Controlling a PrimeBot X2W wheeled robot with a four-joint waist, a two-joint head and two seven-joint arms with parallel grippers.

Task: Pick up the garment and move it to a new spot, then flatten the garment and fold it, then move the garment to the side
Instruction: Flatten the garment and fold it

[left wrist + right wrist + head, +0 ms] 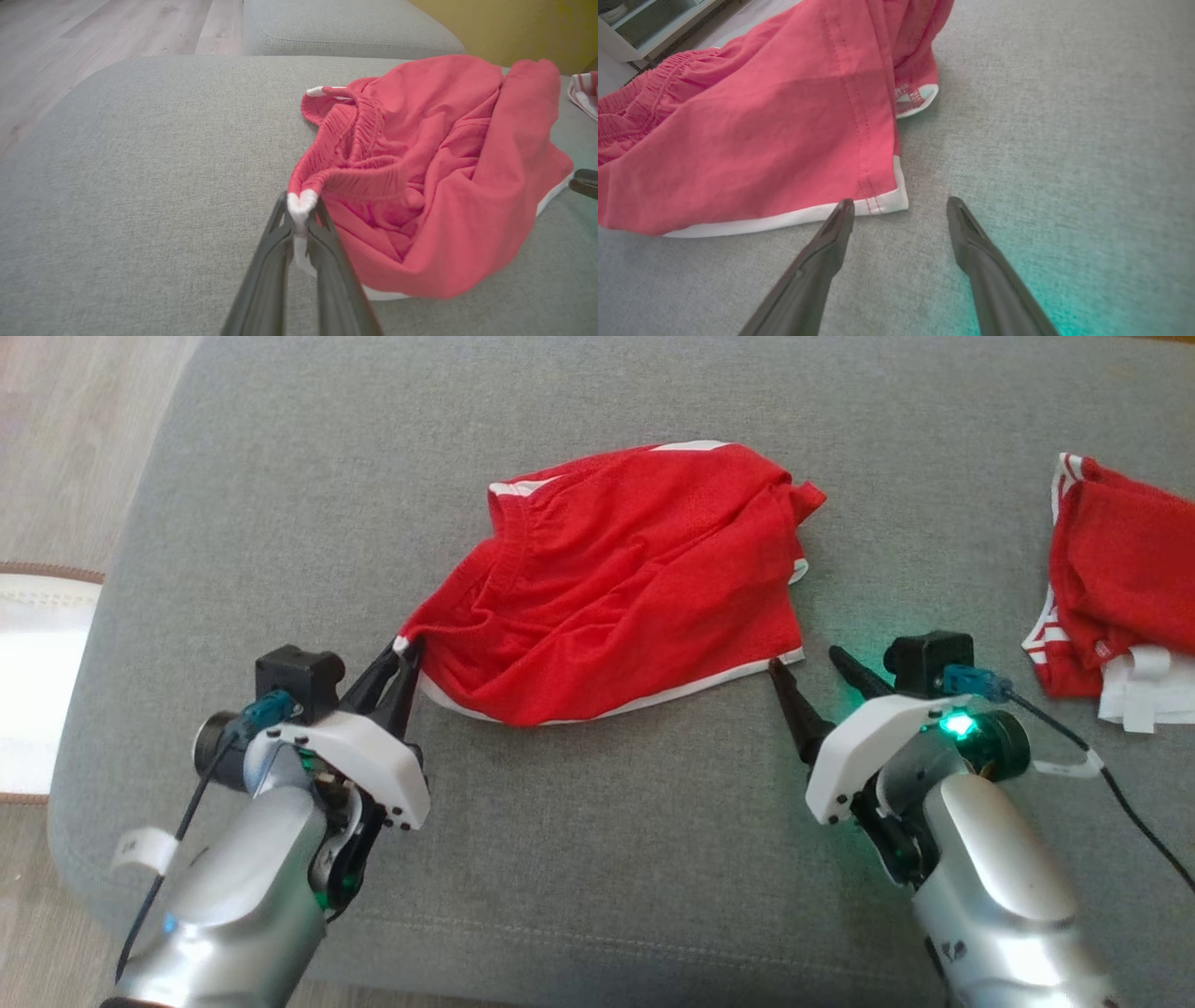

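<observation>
Shorts [616,588] crumpled on cushion [597,859] | left gripper [397,667] clenched on white-trimmed corner at 8 o'clock, likely to pull it flat | right gripper [803,658] spread, empty, at 4 o'clock hem corner, poised to grab

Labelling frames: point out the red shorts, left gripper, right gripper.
red shorts [616,588]: head view, mid fabric.
left gripper [300,207]: left wrist view, between pinching fingertips.
right gripper [901,203]: right wrist view, between open fingertips.

Home living room: grey sofa [597,859], wood floor [56,429], rug [37,691].
</observation>
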